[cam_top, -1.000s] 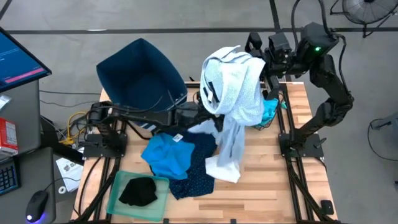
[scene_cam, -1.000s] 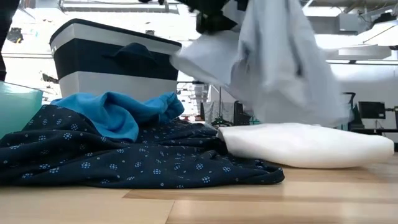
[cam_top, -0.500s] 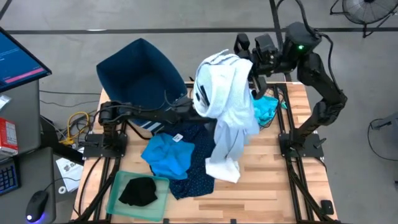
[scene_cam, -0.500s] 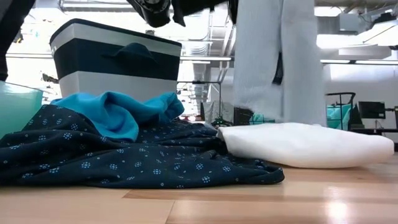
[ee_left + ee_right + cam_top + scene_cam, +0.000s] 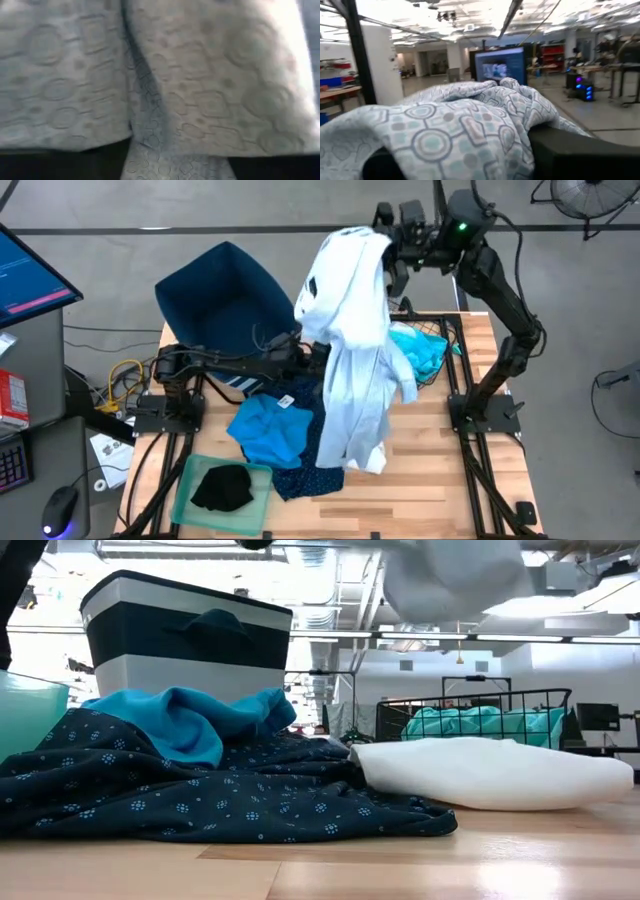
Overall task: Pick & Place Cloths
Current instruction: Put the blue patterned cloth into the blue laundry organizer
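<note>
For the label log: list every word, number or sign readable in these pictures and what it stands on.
No text can be read.
Monitor, high view, left edge: coloured lines, too small to read.
Red-and-white box beside it: print too small.
Tag on the bright blue cloth: too small.
Screen in the room, right wrist view: blurred.
Pale patterned cloth: shapes only, no letters.

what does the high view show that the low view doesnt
Only the high view shows the right gripper raised at the table's far edge, shut on the pale patterned cloth that hangs well above the table, the left arm reaching under it, the green tray and the black cloth in it.

Only the low view shows the wire basket holding a turquoise cloth.

Both show the dark blue bin, the bright blue cloth, the dotted navy cloth and the white cloth.
</note>
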Controlling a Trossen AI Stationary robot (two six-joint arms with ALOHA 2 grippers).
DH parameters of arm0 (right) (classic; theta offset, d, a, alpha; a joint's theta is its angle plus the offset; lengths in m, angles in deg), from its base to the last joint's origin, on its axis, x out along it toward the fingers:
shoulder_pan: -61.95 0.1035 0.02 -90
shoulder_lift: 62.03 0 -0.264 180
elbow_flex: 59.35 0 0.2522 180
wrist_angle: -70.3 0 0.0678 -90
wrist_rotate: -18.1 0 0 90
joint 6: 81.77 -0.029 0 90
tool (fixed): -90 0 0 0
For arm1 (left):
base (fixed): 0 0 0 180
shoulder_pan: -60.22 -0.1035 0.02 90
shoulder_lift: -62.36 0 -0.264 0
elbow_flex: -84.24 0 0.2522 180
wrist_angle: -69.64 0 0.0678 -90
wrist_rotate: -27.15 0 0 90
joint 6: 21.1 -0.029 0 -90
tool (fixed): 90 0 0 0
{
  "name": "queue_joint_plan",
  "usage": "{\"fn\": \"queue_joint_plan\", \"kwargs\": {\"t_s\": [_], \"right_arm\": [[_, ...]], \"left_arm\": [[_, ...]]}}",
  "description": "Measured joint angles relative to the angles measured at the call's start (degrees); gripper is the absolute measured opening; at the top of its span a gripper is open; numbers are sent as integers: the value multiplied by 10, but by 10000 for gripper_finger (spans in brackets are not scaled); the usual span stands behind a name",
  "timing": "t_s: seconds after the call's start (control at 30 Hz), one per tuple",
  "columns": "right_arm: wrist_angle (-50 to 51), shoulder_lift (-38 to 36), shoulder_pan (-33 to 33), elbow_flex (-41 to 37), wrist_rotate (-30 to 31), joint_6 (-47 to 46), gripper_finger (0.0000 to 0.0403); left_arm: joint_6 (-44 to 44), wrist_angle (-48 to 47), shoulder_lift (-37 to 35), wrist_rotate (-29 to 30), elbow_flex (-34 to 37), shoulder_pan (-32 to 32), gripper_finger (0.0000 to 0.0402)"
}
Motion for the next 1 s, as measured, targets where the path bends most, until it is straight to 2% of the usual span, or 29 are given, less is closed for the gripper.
{"fn": "queue_joint_plan", "kwargs": {"t_s": [0.1,0.23,0.3,0.4,0.53,0.6,0.73,0.8,1.0], "right_arm": [[2,-11,-33,0,0,7,0],[21,-23,-76,1,3,15,0],[35,-24,-92,1,3,20,0],[68,-25,-106,1,4,27,0],[125,-23,-99,0,5,50,0],[145,-18,-83,1,9,61,0],[163,-1,-49,0,36,75,0],[149,14,-34,1,53,78,0],[27,109,7,0,51,30,0]], "left_arm": [[-2,0,-22,4,-1,0,182],[-22,-4,-56,7,0,-1,54],[-44,-2,-80,8,0,-1,16],[-90,-2,-118,27,0,-4,6],[-167,-38,-177,88,0,-12,1],[-213,-103,-217,134,0,-20,1],[-321,-255,-295,279,0,-37,0],[-362,-296,-322,332,0,-47,0],[-422,-400,-385,414,-1,-93,0]]}}
